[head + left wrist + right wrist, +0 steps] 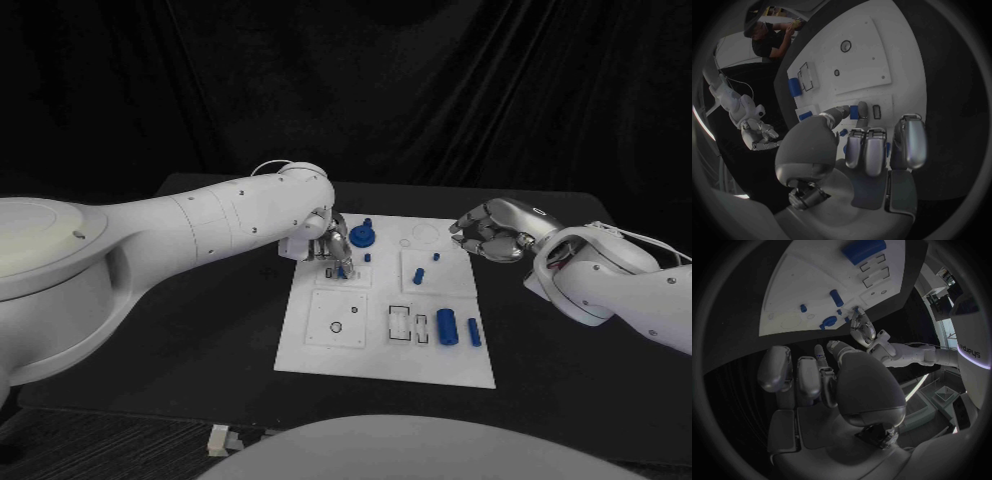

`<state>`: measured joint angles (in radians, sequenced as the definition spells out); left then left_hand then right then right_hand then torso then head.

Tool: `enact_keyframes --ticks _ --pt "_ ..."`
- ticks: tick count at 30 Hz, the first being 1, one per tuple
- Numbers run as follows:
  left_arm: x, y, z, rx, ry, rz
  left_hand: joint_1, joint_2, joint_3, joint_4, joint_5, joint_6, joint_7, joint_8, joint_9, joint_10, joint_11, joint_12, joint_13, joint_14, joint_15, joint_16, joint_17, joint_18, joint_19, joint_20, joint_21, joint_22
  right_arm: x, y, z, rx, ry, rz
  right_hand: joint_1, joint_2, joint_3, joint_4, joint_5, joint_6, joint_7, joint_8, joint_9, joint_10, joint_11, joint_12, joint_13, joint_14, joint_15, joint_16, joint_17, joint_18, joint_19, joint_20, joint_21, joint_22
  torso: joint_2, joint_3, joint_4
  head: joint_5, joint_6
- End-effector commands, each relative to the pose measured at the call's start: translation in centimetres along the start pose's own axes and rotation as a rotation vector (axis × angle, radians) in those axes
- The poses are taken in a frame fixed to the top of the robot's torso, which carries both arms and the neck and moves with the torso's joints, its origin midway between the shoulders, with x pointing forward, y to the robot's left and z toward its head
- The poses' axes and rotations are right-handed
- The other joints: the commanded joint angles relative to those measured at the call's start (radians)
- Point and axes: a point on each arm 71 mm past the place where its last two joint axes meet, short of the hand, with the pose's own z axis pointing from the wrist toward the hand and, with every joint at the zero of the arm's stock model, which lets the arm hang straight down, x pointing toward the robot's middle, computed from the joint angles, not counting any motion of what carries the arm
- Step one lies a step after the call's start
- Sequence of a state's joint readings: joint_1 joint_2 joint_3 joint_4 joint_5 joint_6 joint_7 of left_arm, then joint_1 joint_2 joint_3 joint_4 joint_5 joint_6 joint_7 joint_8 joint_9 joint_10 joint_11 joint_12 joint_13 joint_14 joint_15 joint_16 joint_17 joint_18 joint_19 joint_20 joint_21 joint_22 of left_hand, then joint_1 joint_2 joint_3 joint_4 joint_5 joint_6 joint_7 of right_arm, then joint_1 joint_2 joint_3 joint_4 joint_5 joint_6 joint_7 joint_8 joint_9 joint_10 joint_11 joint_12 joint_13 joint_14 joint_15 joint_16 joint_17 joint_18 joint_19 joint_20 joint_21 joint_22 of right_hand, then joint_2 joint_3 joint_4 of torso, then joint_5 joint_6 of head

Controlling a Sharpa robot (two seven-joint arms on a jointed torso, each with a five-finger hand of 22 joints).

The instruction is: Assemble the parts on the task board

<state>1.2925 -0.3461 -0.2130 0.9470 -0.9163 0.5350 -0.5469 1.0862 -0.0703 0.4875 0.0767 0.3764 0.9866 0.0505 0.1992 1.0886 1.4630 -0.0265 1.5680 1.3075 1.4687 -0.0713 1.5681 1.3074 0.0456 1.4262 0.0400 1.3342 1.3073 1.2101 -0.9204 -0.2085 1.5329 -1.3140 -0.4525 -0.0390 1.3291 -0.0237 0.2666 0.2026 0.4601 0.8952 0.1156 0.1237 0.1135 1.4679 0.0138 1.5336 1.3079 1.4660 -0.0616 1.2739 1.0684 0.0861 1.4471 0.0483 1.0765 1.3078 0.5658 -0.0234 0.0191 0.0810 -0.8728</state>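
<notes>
**Board work at the far left, small blue part in the fingers**

Table (pixel 216 330), black, carrying the task board (pixel 382 365) flat in the middle, long axis running near to far. Placed square to the robot, presumably so both arms reach every recess.

Left arm (pixel 173 225) stretched across from the left, putting the left hand (pixel 329 250) over the board's far left quarter. Fingers bent downward onto the plate; in the left wrist view, thumb and one finger close on a small blue part (pixel 854 112), apparently pinched, long axis roughly upright to the board, next to a rectangular slot. Judged as a seating move: held end-on to drop straight in.

Right hand (pixel 493 230) hovering off the board's far right edge, fingers curled inward around nothing, clear of the work.

Loose parts: round blue piece (pixel 364 236) at the far edge beside the left hand; two blue cylinders (pixel 447 326) lying near right, axes near to far; short blue peg (pixel 418 273) mid-board.
</notes>
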Motion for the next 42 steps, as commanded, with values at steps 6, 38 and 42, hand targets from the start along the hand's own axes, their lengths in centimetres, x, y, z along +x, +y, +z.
enact_keyframes --ticks 6,38,42 --pt "0.38 -0.19 0.31 0.008 0.017 -0.003 -0.010 0.001 0.007 -0.015 -0.005 -0.004 -0.001 -0.007 -0.003 0.108 0.008 0.003 0.263 0.102 0.006 0.003 0.263 0.013 -0.005 0.007 -0.007 0.185 0.10 -0.05 -0.02 0.009 0.003 0.000 0.005 -0.006 0.006 -0.001 0.005 0.005 0.001 0.004 -0.002 0.055 0.005 -0.005 0.178 0.021 0.006 -0.008 -0.004 0.010 -0.005 0.001 -0.004 0.118 0.000 -0.0004 0.0002 0.000 0.000" --pt "0.52 0.06 0.69 0.000 0.008 -0.018 -0.071 0.031 -0.078 0.026 -0.102 0.000 0.013 -0.050 -0.031 0.108 0.020 0.003 0.263 0.102 0.018 0.003 0.263 0.015 -0.010 0.018 -0.016 0.183 0.37 -0.08 0.03 0.011 0.020 0.003 0.004 -0.006 0.007 -0.001 0.005 0.004 0.001 0.003 -0.002 0.054 0.005 -0.006 0.177 0.020 0.006 -0.009 -0.005 0.011 -0.005 0.001 -0.005 0.117 0.000 -0.0001 0.0001 0.002 0.000" --pt "0.53 0.05 0.72 0.000 0.006 -0.020 -0.080 0.036 -0.089 0.035 -0.109 0.001 0.014 -0.054 -0.033 0.108 0.022 0.003 0.263 0.102 0.019 0.003 0.263 0.015 -0.010 0.019 -0.015 0.183 0.44 -0.10 0.02 0.012 0.023 0.003 0.004 -0.007 0.008 -0.002 0.005 0.003 0.001 0.002 -0.003 0.054 0.006 -0.006 0.177 0.020 0.007 -0.010 -0.006 0.011 -0.006 0.002 -0.008 0.117 0.000 -0.0003 -0.0001 0.004 0.000"
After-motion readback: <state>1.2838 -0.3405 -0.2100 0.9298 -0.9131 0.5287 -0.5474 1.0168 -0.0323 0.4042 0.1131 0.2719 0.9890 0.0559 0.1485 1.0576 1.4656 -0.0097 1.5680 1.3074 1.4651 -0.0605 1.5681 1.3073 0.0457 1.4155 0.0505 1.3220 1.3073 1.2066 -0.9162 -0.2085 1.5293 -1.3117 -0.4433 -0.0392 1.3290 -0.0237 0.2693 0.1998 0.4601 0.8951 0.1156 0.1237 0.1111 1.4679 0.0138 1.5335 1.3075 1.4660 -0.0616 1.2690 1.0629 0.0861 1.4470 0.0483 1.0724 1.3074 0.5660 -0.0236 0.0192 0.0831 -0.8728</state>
